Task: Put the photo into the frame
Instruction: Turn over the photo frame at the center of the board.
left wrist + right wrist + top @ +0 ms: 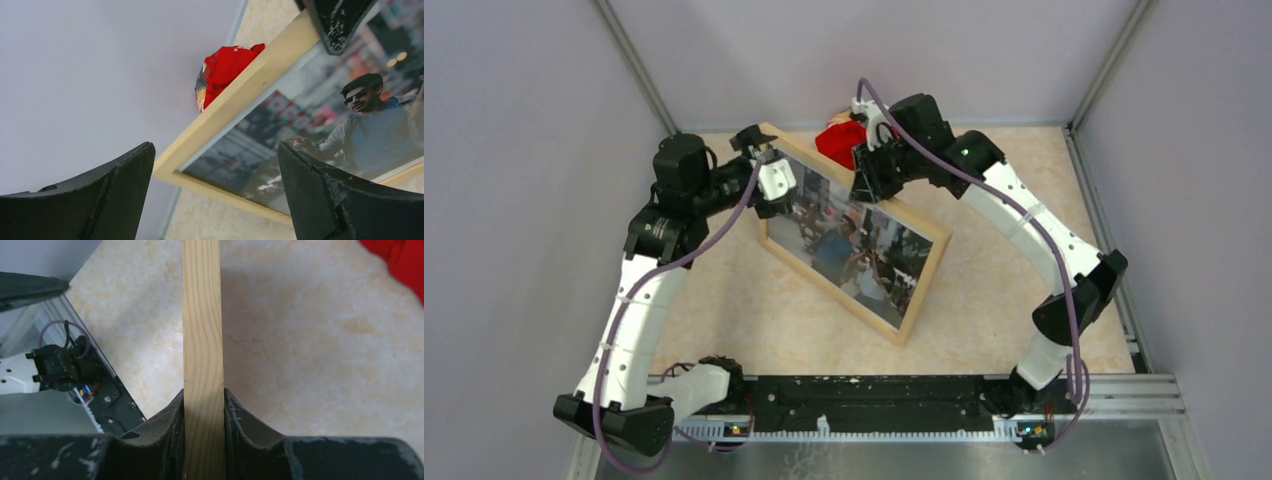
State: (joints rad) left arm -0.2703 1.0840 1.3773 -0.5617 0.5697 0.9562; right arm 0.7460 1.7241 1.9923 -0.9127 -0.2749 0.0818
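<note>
Though impossible to confirm from the back, looks largely done: large rectangular glossy colour print (854, 250) of people in blue and dark tones seen lying inside the thin light-wood rectangular picture frame (927, 290), filling the opening, thin white border running along the rails; cannot tell whether pressed fully home or only resting there; no backing visible.

Frame apparently raised off flat and tilted, near long rail down on the beige marbled tabletop (1024, 310), far long rail lifted; that lifted rail pinched by the right gripper (203, 392), fingers closed narrow against both faces of the wood.

Left gripper (215, 145) spread as wide as possible just off the frame's far left corner, gripping nothing, touching nothing.

Crumpled red cloth (227, 65) lying beyond the frame's far rail, close behind it.

Probably left to do: lowering the frame flat, letting go of the rail, checking the print's seating along every rail.
</note>
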